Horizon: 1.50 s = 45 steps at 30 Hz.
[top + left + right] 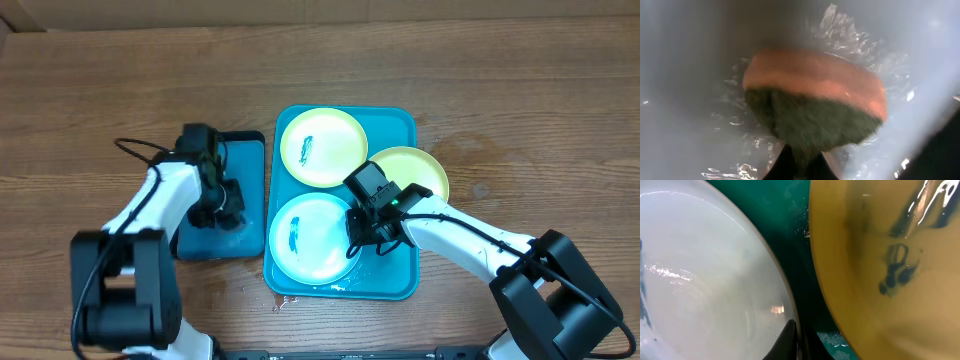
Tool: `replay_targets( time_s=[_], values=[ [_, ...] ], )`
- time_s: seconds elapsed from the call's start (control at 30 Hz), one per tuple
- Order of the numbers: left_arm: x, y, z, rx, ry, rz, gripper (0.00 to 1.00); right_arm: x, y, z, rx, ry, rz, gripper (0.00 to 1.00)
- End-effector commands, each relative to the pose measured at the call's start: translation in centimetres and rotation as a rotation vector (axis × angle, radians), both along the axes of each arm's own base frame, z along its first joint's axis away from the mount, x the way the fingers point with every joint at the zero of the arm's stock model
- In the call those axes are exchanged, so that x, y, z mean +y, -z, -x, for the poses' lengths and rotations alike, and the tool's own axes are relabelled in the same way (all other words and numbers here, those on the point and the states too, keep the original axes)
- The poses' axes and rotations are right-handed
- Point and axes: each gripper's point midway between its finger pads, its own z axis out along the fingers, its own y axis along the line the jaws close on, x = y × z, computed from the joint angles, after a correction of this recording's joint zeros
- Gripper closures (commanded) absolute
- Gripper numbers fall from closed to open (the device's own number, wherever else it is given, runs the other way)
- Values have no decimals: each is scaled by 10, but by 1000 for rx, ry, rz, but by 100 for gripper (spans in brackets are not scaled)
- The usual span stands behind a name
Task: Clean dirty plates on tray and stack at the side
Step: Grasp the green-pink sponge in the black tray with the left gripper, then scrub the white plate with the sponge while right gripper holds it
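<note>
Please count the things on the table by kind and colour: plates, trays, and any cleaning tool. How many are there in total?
Yellow-green plates: 2
Light blue plate: 1
Turquoise tray: 1
Dark blue tray: 1
Sponge: 1
Total: 6

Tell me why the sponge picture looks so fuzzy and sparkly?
Left wrist: the sponge sits very close, so it looks soft, and wet glints sparkle around it. Right wrist: the blue plate and yellow plate blur too, with glare streaks. Overhead: sharp except for the moving left arm, evenly lit.
</note>
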Motion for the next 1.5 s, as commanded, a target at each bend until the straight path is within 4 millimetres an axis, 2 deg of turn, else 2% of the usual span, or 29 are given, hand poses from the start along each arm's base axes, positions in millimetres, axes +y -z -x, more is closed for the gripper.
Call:
replay_targets(
  time_s=[0.0, 0.13, 0.27, 0.37, 0.47, 0.57, 0.6, 0.67, 0.8, 1.0, 1.07, 1.23, 1.37, 1.47],
  values=[
    [1, 8, 9, 44, -15, -17, 96, -9, 3, -3, -17, 6, 50, 96],
    [1, -10, 7, 65, -15, -17, 96, -9, 3, -2, -16, 6, 52, 96],
    [-1, -46, -5, 70, -14, -7, 96, -10, 3, -2, -15, 6, 53, 96],
    [-17, -73, -15, 55, 4, 71, 96, -10, 3, -2, -15, 6, 53, 96],
    [-47, -84, -22, 29, 47, 187, 96, -9, 3, -2, -15, 6, 53, 96],
    [-72, -81, -24, 7, 108, 227, 96, -9, 3, -2, -15, 6, 52, 96],
    [-89, -74, -20, 5, 158, 231, 96, -9, 3, -2, -15, 6, 52, 96],
    [-109, -65, -10, 21, 202, 253, 96, -9, 3, -2, -15, 6, 53, 96],
    [-138, -47, 6, 32, 248, 258, 96, -9, 3, -2, -15, 6, 53, 96],
    [-171, -25, 16, -19, 346, 268, 96, -9, 3, -2, -15, 6, 53, 96],
    [-167, -13, 17, -30, 335, 203, 96, -10, 4, -2, -14, 6, 54, 96],
    [-129, 10, 14, -24, 295, -61, 96, -11, 4, -1, -9, 6, 57, 96],
    [-95, 16, 22, 40, 275, -202, 96, -11, 4, 0, -6, 6, 60, 96],
    [-81, 15, 25, 68, 280, -241, 96, -12, 4, 0, -4, 6, 62, 96]
  ],
)
